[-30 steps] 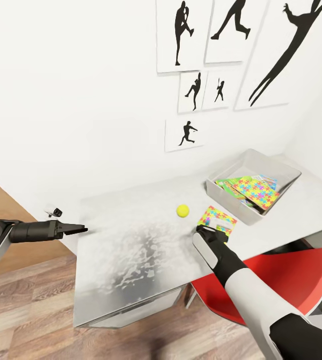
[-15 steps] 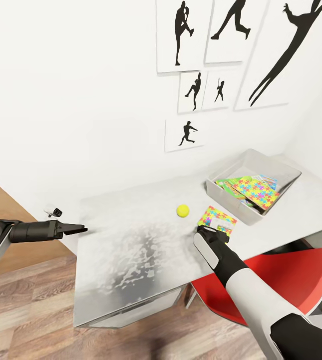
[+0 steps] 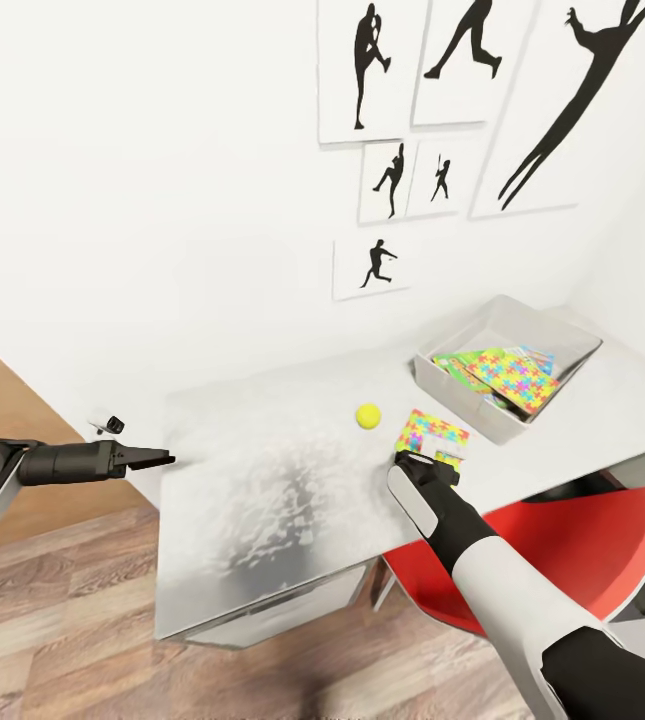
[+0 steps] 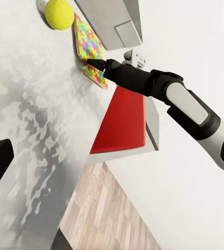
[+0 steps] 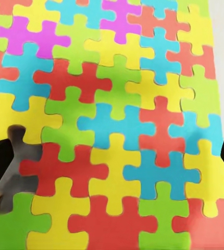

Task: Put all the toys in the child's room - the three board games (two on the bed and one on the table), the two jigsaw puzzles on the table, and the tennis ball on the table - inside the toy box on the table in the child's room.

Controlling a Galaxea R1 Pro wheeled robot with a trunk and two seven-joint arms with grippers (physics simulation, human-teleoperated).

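Nothing on the table [image 3: 262,500] moved, only the camera shifted, so the open right gripper [image 3: 434,462] over the jigsaw puzzle [image 3: 432,436] beside the toy box [image 3: 432,375] should drop straight, then pinch one edge.

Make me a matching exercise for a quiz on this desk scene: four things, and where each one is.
1. tennis ball
2. jigsaw puzzle
3. toy box
4. red chair

A. under the right gripper
B. near the wall corner, holding toys
C. tucked below the table edge
D. loose on the bare tabletop

Pairs: 1-D, 2-A, 3-B, 4-C
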